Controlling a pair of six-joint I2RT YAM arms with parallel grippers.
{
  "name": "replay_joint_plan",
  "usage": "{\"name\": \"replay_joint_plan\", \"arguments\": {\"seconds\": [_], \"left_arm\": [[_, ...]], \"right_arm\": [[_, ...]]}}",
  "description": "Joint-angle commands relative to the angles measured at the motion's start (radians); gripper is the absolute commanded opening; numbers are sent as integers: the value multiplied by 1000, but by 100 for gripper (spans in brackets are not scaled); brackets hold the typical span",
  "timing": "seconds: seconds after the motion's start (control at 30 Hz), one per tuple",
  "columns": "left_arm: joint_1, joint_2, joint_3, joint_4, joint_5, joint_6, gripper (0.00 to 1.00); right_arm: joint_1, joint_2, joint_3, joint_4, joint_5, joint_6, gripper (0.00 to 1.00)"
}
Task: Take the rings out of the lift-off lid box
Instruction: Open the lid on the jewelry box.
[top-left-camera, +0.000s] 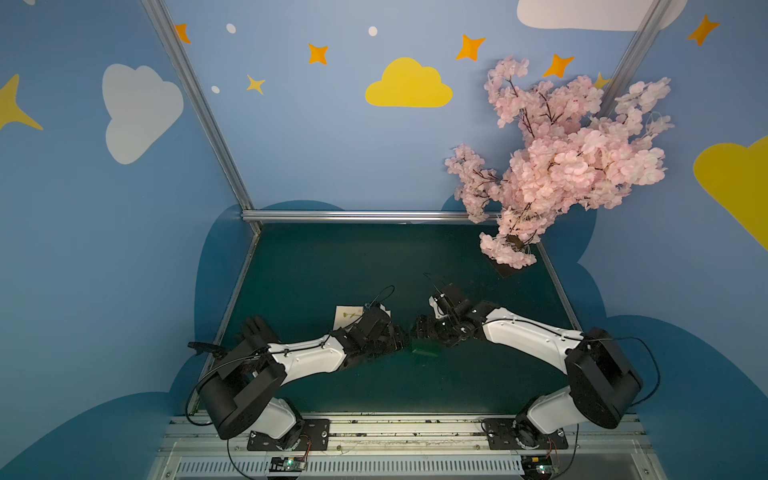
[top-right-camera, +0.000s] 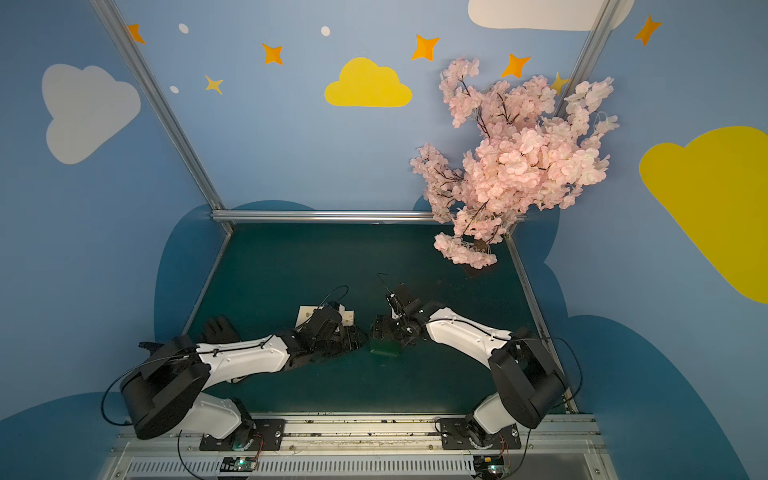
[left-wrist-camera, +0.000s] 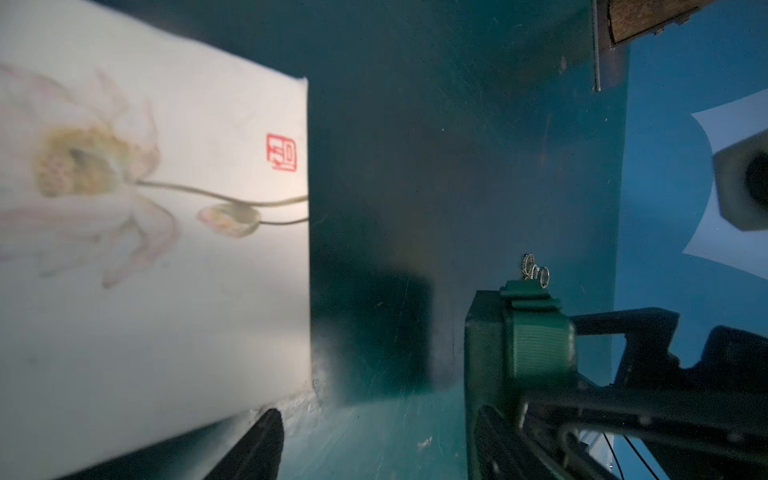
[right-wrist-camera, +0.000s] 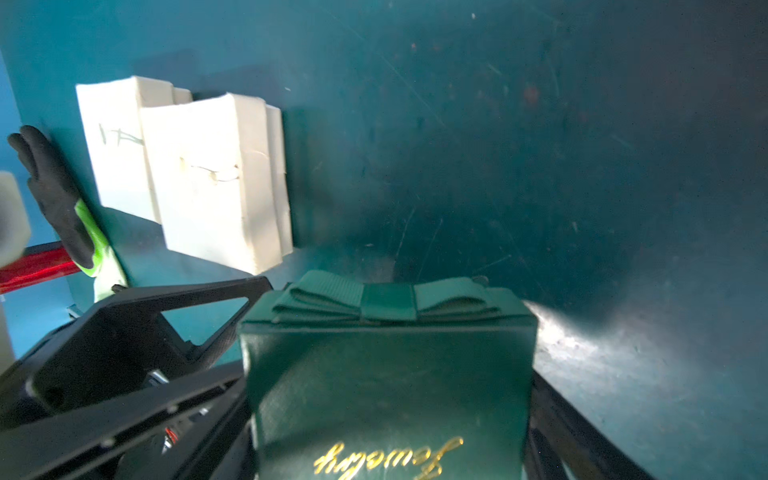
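The lift-off lid box (right-wrist-camera: 386, 374) is dark green with a ribbon bow and gold "Jewelry" lettering. It sits mid-mat in both top views (top-left-camera: 424, 348) (top-right-camera: 384, 348). My right gripper (right-wrist-camera: 390, 419) is shut on it, one finger against each side. In the left wrist view, small silvery rings (left-wrist-camera: 536, 271) lie together on the mat just past the box's bow (left-wrist-camera: 540, 340). My left gripper (left-wrist-camera: 380, 444) stands open right beside the box (left-wrist-camera: 484, 353) with only mat between its fingers. In a top view the two grippers (top-left-camera: 401, 337) (top-left-camera: 422, 329) meet at the box.
A white box printed with a flower (left-wrist-camera: 145, 208) (top-left-camera: 347, 316) lies close to the left gripper, and two white boxes (right-wrist-camera: 216, 178) show in the right wrist view. A black glove (top-left-camera: 255, 328) lies at the mat's left edge. A pink blossom tree (top-left-camera: 561, 158) stands at the back right.
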Motion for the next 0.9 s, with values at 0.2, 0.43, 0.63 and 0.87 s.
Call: {"name": "replay_joint_plan", "arguments": {"seconds": [0.2,0.43,0.63,0.87], "left_arm": [[-1,29,32,33,24,-12,74],[-3,80,46,58,90,-35,73],[-2,83,41,59,88,-39,73],[-6,113,46,56,114,-50,73]], "right_arm": [[4,-16,-29,71,-37,25,87],[5,9,-22,99,-56,44,87],[5,-9,-24,130,-67,55,87],[3,-21,-21,163,-77,69,88]]}}
